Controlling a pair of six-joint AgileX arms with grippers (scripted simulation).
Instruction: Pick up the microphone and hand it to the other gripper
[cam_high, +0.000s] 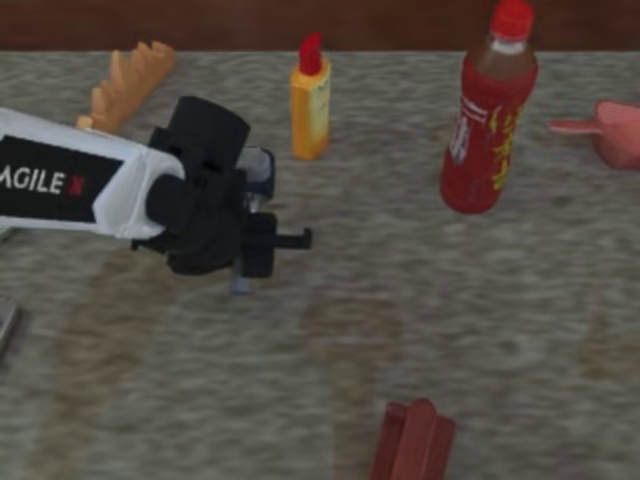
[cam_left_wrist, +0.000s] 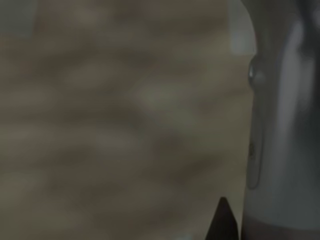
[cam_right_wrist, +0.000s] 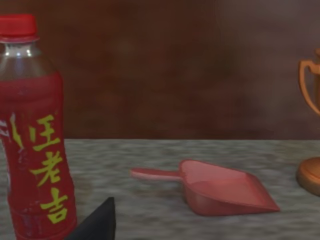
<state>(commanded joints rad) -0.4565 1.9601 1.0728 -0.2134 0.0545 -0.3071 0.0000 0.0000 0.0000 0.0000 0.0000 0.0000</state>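
Observation:
The microphone (cam_high: 262, 168) lies on the table left of centre, mostly hidden under my left gripper (cam_high: 250, 255); only its dark blue upper end and a bluish-grey end (cam_high: 240, 285) show on either side of it. My left gripper hangs right over its middle, open, with one finger (cam_high: 295, 238) sticking out to the right. In the left wrist view the microphone's grey handle (cam_left_wrist: 282, 125) fills the side, just beside one dark fingertip (cam_left_wrist: 222, 222). The other gripper, my right gripper (cam_right_wrist: 102, 225), is outside the top view and shows only as a dark tip beside the red bottle.
A yellow tube with a red cap (cam_high: 312, 100) stands behind the left gripper, with an orange toothed piece (cam_high: 135, 80) at the back left. The red bottle (cam_high: 490, 120), a pink scoop (cam_high: 610, 130), a dark red block (cam_high: 412, 440) and a trophy (cam_right_wrist: 310, 165) stand elsewhere.

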